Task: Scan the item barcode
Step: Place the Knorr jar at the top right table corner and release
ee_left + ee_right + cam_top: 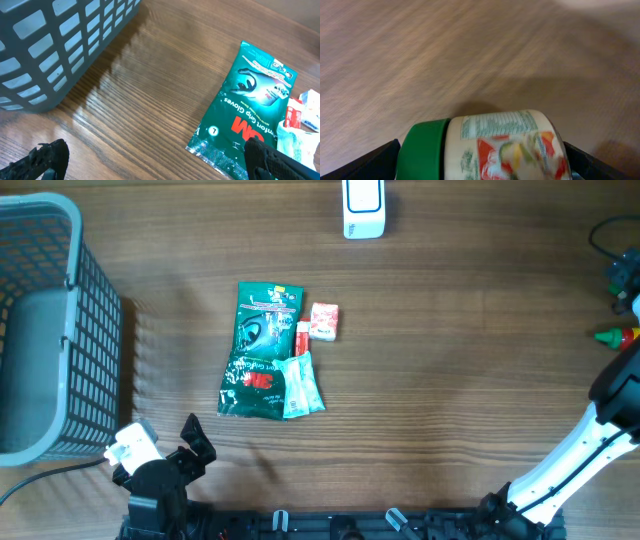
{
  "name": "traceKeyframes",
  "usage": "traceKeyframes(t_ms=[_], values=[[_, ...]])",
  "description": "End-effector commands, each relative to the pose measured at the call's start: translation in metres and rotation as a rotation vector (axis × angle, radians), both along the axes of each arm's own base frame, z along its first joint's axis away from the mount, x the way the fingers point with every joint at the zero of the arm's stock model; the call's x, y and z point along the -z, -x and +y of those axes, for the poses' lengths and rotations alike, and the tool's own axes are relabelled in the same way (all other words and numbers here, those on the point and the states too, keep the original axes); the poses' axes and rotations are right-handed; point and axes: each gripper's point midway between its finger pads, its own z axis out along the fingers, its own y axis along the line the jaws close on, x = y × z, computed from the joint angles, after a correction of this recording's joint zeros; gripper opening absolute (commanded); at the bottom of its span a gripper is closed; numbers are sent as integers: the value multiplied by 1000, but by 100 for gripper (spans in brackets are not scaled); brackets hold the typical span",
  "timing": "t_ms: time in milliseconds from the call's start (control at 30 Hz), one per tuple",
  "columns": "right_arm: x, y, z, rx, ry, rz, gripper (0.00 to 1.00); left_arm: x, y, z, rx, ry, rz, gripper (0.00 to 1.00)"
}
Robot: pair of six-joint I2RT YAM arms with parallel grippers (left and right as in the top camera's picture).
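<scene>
Found green-capped bottle [505,145] crosswise between wide-set fingers of right tool [485,162], hold impossible to tell; left tool [160,160] spread wide, empty.

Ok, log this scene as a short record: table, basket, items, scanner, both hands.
table: wooden
basket: grey mesh, far left
centre pile: green glove packet, red-and-white box, clear packet, bunched together
white device: top edge, apart from the pile, likely the scanner
left hand: open, empty, beside the glove packet
right hand: straddles a green-capped bottle at the table's right edge; grip unclear
</scene>
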Motion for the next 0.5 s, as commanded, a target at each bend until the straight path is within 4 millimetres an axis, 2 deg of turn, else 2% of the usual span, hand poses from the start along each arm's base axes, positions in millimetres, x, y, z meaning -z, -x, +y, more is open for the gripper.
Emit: traceKeyframes(t_ms=[0,100,200,233,333,433,467], values=[[-13,-27,37,-91,-136,-119,100,0,0,3,-21,1,-8,100],[-43,-35,46,-82,-199,-220,100,0,0,3,-21,1,-8,100],[-107,-38,58,-102,-226,-350,99,0,0,3,-21,2,-8,100],[-123,-35,59,-96,-223,-372,100,0,0,3,-21,1,-8,100],[-181,-13,64,-21,-213,-435,100,0,0,3,-21,1,-8,100],[-228,25,68,133,-222,-483,100,0,0,3,-21,1,-8,100],[-246,39,79,163,-259,-509,100,0,0,3,-21,1,-8,100]])
